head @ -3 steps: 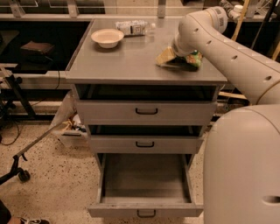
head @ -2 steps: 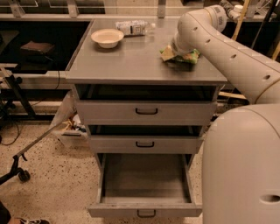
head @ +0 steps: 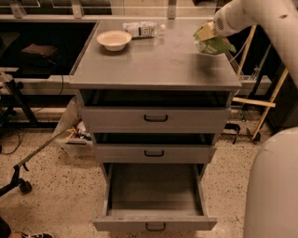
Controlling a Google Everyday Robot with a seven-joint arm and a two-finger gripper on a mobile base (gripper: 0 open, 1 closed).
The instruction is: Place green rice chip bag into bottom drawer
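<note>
The white arm [head: 260, 11] comes in from the far right, sloping down to the left. Its tool [head: 214, 30] hangs over the right rear corner of the cabinet top, in plain view.

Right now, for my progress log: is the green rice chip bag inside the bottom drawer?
No, the green rice chip bag is at the claw over the cabinet top, above the open bottom drawer.

Bag: crumpled bright-green foil snack bag [head: 213, 42], white and orange print, tilted, over the right rear corner of the grey surface [head: 153, 62].
Drawer: deep grey metal drawer [head: 153, 202], lowest of three, pulled open, dark handle in front.
Claw: claw [head: 210, 31] at the bag's top.
</note>
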